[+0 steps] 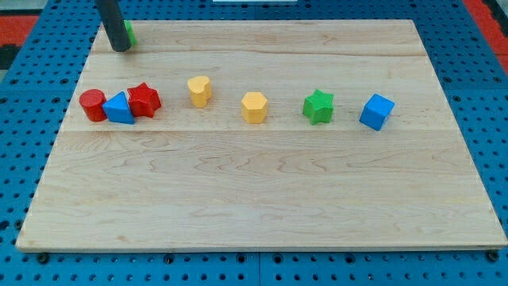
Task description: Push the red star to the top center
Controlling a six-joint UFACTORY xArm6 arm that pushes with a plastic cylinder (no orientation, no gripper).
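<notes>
A wooden board point(262, 199) lies before you, seen from above and in front. There is no pincer on this arm, so nothing is released, clenched or grasped; you have only my tip point(121, 49), the end of a dark rod, near the view's top left corner. Just behind it sits a green block point(129, 32), mostly hidden, so its shape cannot be told.

Across the middle runs a row. From the view's left: a red cylinder point(92, 104), touching a blue triangle point(119, 109), which touches the red star point(144, 100). Then, apart from each other, a yellow heart point(199, 90), a yellow hexagon point(254, 107), a green star point(318, 106) and a blue cube point(376, 111).

The main risk is the crowding: approach the red star from its left and you would likely drag the blue triangle along. An off-centre push could spin it toward the yellow heart. The top centre is open, as is the whole lower half for circling round.
</notes>
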